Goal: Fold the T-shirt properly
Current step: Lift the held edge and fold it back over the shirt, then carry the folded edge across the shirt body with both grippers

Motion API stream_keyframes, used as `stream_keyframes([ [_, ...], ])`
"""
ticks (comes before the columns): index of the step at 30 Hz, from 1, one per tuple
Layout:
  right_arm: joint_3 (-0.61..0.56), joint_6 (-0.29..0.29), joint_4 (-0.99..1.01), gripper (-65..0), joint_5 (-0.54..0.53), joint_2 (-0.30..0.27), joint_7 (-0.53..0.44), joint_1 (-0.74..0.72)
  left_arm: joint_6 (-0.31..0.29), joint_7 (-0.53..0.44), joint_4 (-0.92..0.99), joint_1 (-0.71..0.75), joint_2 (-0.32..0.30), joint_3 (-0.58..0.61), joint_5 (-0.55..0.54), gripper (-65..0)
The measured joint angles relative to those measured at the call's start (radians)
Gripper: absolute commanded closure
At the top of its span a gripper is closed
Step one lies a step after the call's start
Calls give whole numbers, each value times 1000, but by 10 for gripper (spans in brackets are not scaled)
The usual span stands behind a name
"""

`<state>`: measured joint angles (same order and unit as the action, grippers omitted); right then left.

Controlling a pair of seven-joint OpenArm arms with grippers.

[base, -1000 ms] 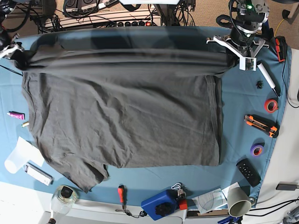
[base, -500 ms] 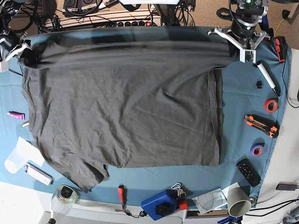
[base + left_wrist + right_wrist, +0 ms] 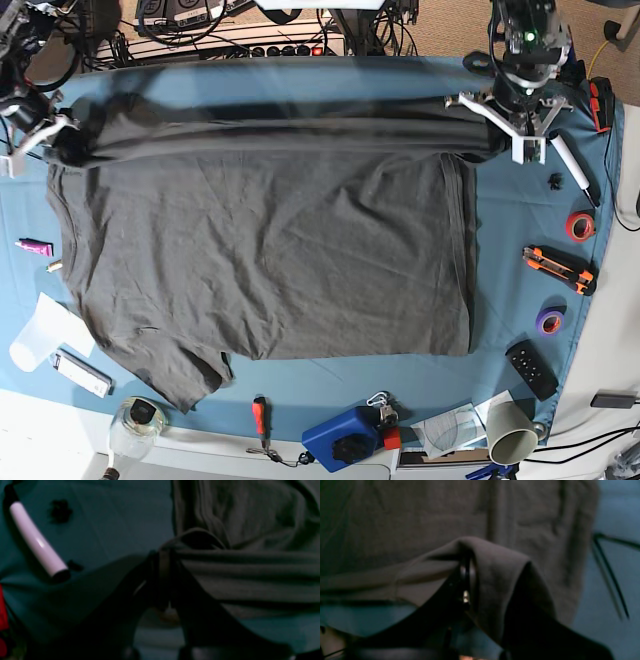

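The dark charcoal T-shirt (image 3: pixel 270 250) lies spread over the teal table cloth (image 3: pixel 520 230). Its far edge is lifted and stretched in a taut band (image 3: pixel 280 125) between my two grippers. My left gripper (image 3: pixel 497 130), at the base view's upper right, is shut on the shirt's far right corner; the left wrist view shows bunched fabric (image 3: pixel 240 580) pinched between the jaws. My right gripper (image 3: pixel 58 135), at the upper left, is shut on the far left corner; the right wrist view shows cloth (image 3: pixel 495 580) draped over its finger.
To the right of the shirt lie a white marker (image 3: pixel 572 165), a red tape roll (image 3: pixel 580 226), an orange utility knife (image 3: pixel 560 269), purple tape (image 3: pixel 549 321) and a remote (image 3: pixel 531 369). A blue device (image 3: pixel 345 437), screwdriver (image 3: pixel 260 415) and cup (image 3: pixel 510 433) sit along the near edge.
Both grippers, still holding the shirt's far edge, have moved toward the near side, bringing the stretched band lower over the shirt after a brief move away.
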<state>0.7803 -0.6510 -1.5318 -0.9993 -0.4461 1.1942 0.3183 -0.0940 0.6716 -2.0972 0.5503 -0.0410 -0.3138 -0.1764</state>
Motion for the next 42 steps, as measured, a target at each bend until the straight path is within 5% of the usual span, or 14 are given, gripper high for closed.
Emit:
stream_keyframes([
  [15, -76, 66, 0, 0, 196, 0, -51, -186, -12, -15, 4, -123, 0, 0, -27, 0],
  [28, -165, 132, 1, 0, 323, 0, -104, -191, -11, -18, 171, -244, -20, 133, 40, 0],
  [33, -166, 137, 1, 0, 348, 0, -141, -193, 31, -20, 171, -306, -20, 143, 75, 0],
  [42, -166, 158, 1, 0, 400, 0, -141, -219, -13, -24, 320, -382, -38, 143, 63, 0],
])
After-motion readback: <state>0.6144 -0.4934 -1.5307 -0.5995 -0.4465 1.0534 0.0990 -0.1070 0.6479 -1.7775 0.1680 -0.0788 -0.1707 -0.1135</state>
